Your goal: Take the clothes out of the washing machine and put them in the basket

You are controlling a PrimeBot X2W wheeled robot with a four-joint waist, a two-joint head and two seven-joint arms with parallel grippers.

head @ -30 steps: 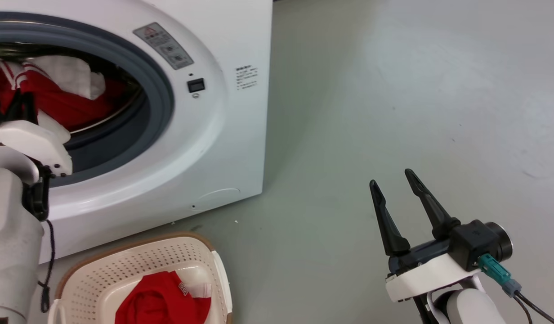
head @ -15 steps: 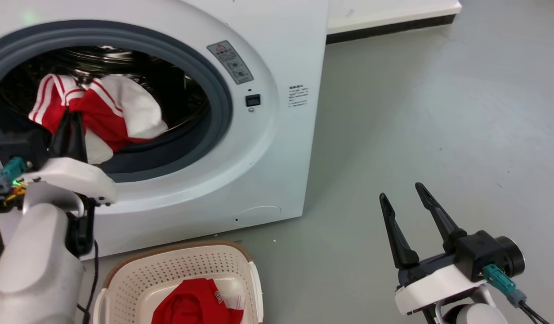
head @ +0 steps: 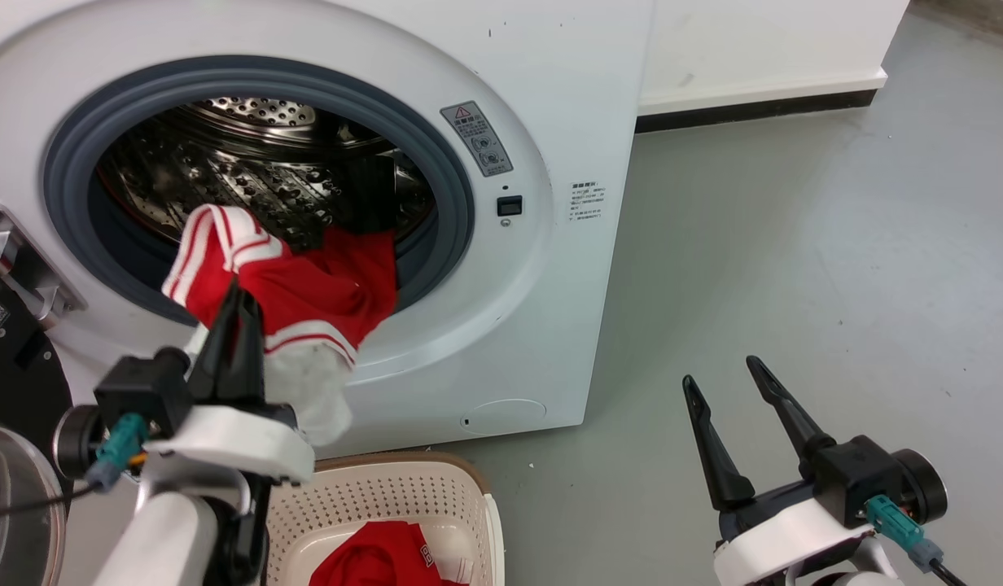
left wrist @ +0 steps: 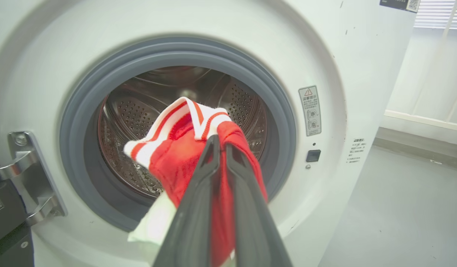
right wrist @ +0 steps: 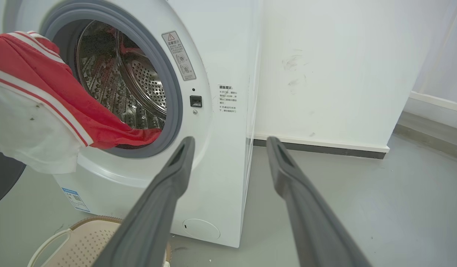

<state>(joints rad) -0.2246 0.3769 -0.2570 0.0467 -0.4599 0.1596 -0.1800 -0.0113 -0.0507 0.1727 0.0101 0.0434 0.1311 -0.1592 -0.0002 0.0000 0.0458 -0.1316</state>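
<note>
Clamping clothes [head: 322, 297], left claw [head: 238, 295], warning sticker [head: 477, 139]

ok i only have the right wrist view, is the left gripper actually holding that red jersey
observer: yes, the left gripper is shut on the red jersey, just below its striped trim.
operator: anything in the basket yet
observer: one red garment lies on its floor.
operator: more left in the drum
observer: none shows on its steel wall; the jersey hides the bottom.
</note>
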